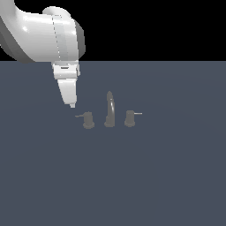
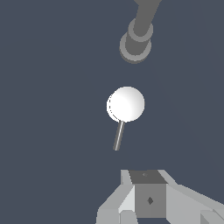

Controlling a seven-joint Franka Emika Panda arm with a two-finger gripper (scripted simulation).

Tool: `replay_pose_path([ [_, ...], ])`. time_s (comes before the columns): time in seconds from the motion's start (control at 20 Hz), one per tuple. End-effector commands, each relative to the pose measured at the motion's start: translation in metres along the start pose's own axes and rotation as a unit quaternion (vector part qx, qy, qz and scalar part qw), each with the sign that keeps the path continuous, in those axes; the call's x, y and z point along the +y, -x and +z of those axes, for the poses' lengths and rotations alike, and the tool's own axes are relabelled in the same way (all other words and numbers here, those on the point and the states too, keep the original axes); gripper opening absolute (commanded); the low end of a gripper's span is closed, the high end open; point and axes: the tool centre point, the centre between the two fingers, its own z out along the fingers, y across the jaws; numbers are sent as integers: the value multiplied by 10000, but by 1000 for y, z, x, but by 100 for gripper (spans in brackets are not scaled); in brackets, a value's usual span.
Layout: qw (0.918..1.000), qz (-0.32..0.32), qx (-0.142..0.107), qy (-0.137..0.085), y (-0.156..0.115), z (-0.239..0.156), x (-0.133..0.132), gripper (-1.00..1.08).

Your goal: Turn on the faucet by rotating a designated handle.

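The faucet stands on the dark grey floor as three small grey pieces. The tall arched spout (image 1: 109, 110) is in the middle. The handle (image 1: 88, 120) is the stubby knob on the exterior view's left, and its thin dark lever (image 1: 80, 116) points left. The other knob (image 1: 129, 118) has a bright lever. My gripper (image 1: 73, 105) hangs just above the dark lever's free end, fingers together, holding nothing. In the wrist view the handle's top (image 2: 126, 104) looks bright white, its lever (image 2: 117, 135) points toward my gripper (image 2: 148, 188), and the spout base (image 2: 136, 43) lies beyond.
The floor (image 1: 167, 176) is a flat dark grey surface. The arm's white wrist and link (image 1: 44, 35) fill the exterior view's upper left, above and left of the faucet.
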Motion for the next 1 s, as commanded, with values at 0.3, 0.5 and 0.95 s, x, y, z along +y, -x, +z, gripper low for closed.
replay_pose_path([
  [0.3, 9972, 748, 17, 39, -21, 43, -33, -100],
  [0.5, 9953, 970, 13, 50, -28, 55, -42, -100],
  [0.95, 9935, 1136, 0, 57, -34, 64, -49, -100],
])
